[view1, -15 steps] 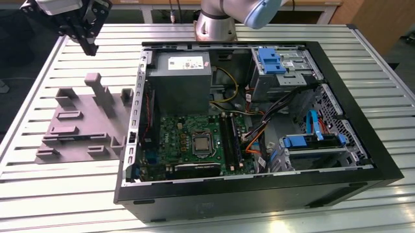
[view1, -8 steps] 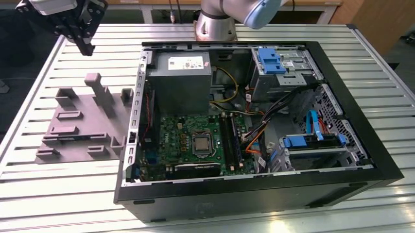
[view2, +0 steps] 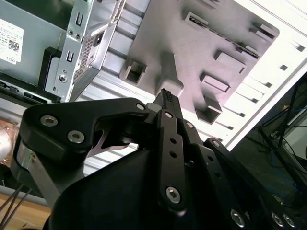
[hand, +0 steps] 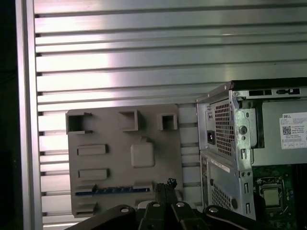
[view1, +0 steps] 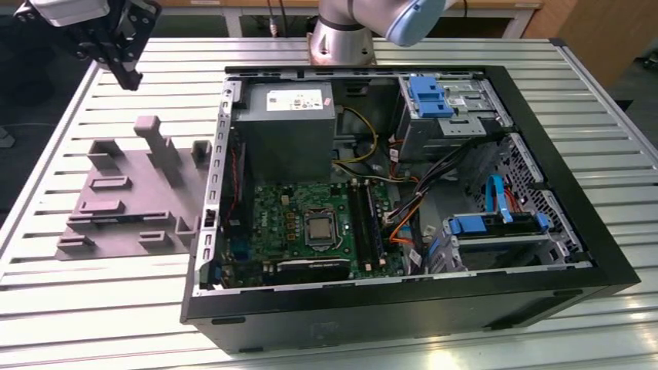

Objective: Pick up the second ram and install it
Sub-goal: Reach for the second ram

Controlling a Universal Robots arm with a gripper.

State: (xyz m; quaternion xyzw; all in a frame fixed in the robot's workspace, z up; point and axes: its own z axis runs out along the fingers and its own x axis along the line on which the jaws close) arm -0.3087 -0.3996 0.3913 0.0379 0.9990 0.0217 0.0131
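The second ram [hand: 112, 190] is a thin dark stick standing on its long edge in a slot along one edge of the grey moulded holder [hand: 110, 132]. In the exterior view the holder [view1: 123, 235] rests on the slatted table at that view's left, beside the open computer case [view1: 411, 308]. My gripper [view1: 131, 79] hangs high above the table, over the holder, fingers together and holding nothing. In the second wrist view its black fingertips [view2: 165, 94] meet over the holder [view2: 201, 52]. The first wrist view has the gripper [hand: 165, 184] close to the ram's end, well above it.
Inside the case are a silver power-supply box [view1: 288, 123], a green motherboard [view1: 298, 223] with long black slots [view1: 365, 227], loose cables and blue drive brackets [view1: 427, 96]. The arm's base [view1: 344, 38] stands behind the case. The holder's upright posts [view1: 154, 146] rise near the case wall.
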